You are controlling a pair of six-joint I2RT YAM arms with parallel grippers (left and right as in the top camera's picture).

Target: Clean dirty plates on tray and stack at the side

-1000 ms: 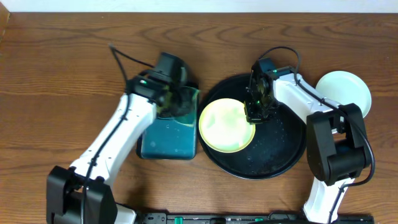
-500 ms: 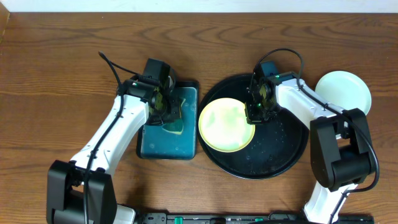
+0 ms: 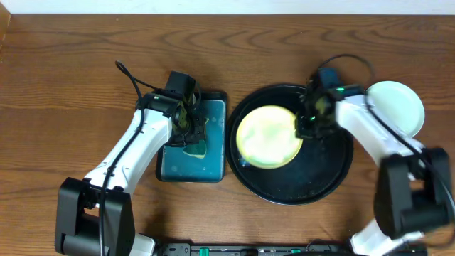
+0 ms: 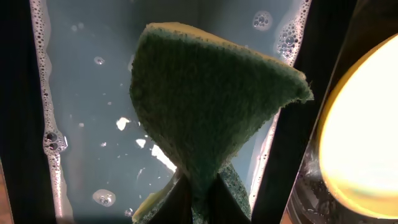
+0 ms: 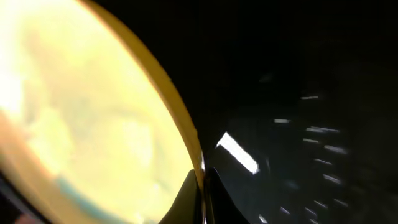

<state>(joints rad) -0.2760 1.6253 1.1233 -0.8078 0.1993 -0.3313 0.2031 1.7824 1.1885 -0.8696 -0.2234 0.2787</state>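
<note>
One pale plate sits beside the tray (apparently cleaned); right gripper is clamped on the yellow plate, left gripper on the sponge, wiping done.

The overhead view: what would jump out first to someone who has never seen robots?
The bright yellow plate lifted above the round black tray, middle right, with the right gripper pinching its rim. To its left, the left gripper holds a green-and-yellow sponge over a teal tray of soapy water. A pale plate sits on the table at far right.
</note>
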